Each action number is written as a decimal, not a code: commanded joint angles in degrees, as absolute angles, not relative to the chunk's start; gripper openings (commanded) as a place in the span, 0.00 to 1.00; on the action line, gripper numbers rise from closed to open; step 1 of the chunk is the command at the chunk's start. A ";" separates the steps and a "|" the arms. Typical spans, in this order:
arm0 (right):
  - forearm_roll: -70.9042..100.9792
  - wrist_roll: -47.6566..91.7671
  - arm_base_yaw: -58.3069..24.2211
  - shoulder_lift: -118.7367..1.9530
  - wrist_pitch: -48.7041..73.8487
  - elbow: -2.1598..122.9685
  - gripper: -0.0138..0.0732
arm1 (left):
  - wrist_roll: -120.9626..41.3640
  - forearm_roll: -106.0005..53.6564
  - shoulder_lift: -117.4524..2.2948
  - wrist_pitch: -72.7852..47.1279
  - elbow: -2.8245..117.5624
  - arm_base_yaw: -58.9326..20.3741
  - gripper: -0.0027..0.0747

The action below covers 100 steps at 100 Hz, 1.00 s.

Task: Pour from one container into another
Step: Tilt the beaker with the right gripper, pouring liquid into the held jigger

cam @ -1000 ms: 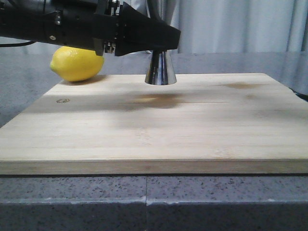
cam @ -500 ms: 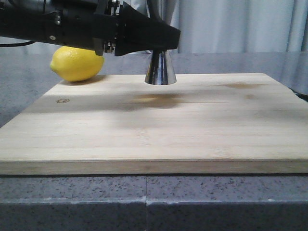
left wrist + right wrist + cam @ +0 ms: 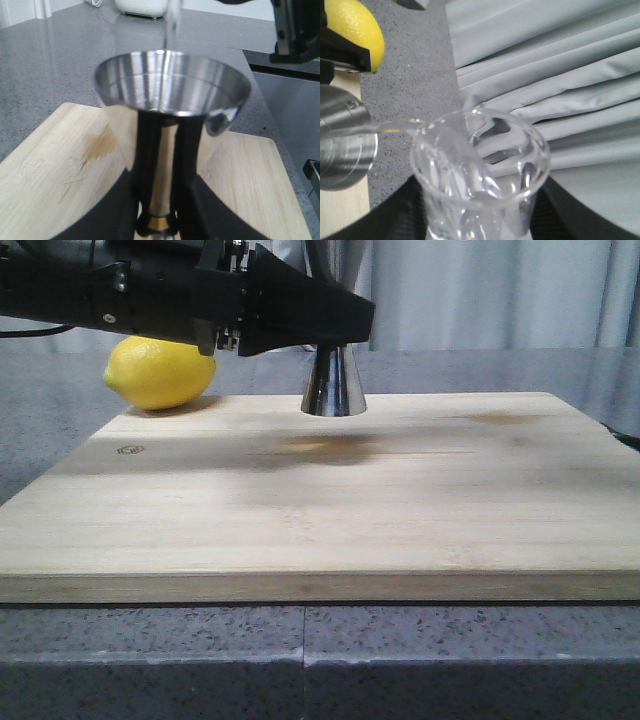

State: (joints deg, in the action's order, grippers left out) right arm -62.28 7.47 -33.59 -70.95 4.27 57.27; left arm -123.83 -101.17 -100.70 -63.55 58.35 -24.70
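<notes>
The steel jigger (image 3: 172, 85) is held upright above the wooden board (image 3: 320, 500), its gold band at the narrow waist. My left gripper (image 3: 159, 217) is shut on that waist; in the front view it (image 3: 338, 332) hides the waist, leaving part of the upper cup and the lower cone (image 3: 333, 385) showing. My right gripper (image 3: 480, 222) is shut on the clear glass beaker (image 3: 480, 150), which is tilted with its lip toward the jigger (image 3: 342, 145). A thin clear stream (image 3: 172, 25) runs from the lip into the jigger's cup.
A yellow lemon (image 3: 160, 372) lies at the board's far left corner, behind my left arm (image 3: 120, 290). Grey curtains (image 3: 480, 290) hang behind the grey stone counter (image 3: 300, 660). A pale brown stain (image 3: 100, 145) marks the board near the jigger.
</notes>
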 commanded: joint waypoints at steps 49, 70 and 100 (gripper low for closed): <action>-67.72 7.84 -33.64 -69.69 1.82 59.58 0.49 | -123.40 -106.06 -98.52 -67.74 60.00 -25.41 0.14; -69.68 7.84 -33.64 -69.69 2.58 59.58 0.49 | -123.40 -106.06 -98.52 -67.74 60.00 -25.41 0.14; -72.05 7.84 -33.64 -69.69 2.77 59.58 0.49 | -123.40 -106.06 -98.52 -67.74 60.00 -25.41 0.14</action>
